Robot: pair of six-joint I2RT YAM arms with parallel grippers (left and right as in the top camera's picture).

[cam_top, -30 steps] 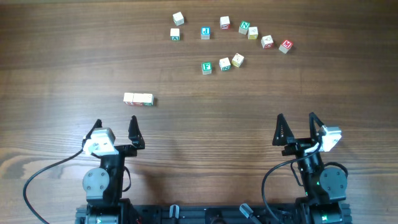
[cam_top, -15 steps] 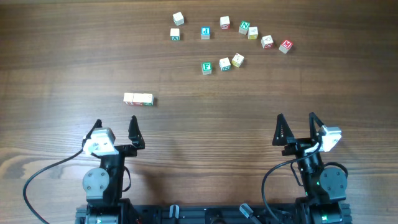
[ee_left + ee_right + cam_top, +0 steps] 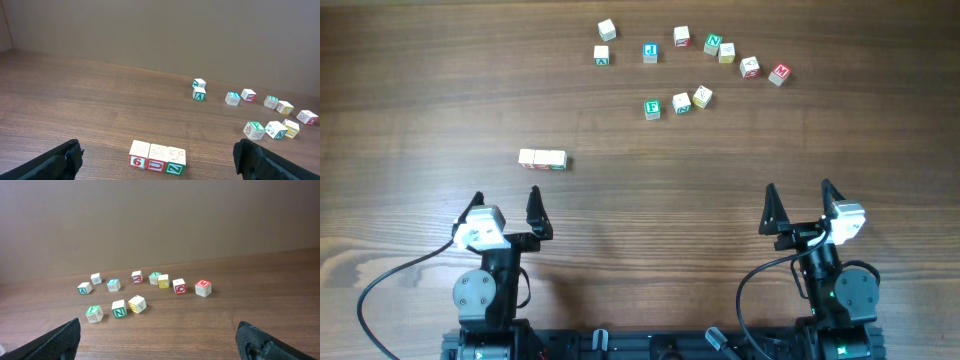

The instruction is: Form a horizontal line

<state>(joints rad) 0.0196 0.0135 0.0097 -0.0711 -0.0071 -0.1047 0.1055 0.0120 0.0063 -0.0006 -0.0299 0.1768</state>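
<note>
The horizontal line [image 3: 542,159] is a short row of three pale wooden cubes joined edge to edge, left of the table's middle. In the left wrist view [image 3: 157,158] its front faces read red 6, red U, green Z. My left gripper [image 3: 506,210] is open and empty, just in front of the row; its fingertips frame the row in the left wrist view [image 3: 159,161]. My right gripper [image 3: 798,205] is open and empty at the front right, far from the row, and shows in the right wrist view [image 3: 160,339].
Several loose letter cubes lie scattered at the back: a blue-lettered one [image 3: 650,52], a green F cube [image 3: 652,109] with two beside it, a red-marked cube [image 3: 779,73] at the far right. The same cubes show in the right wrist view, such as the F cube [image 3: 94,313].
The right gripper has shifted very slightly; the cubes and the left arm have not moved.
</note>
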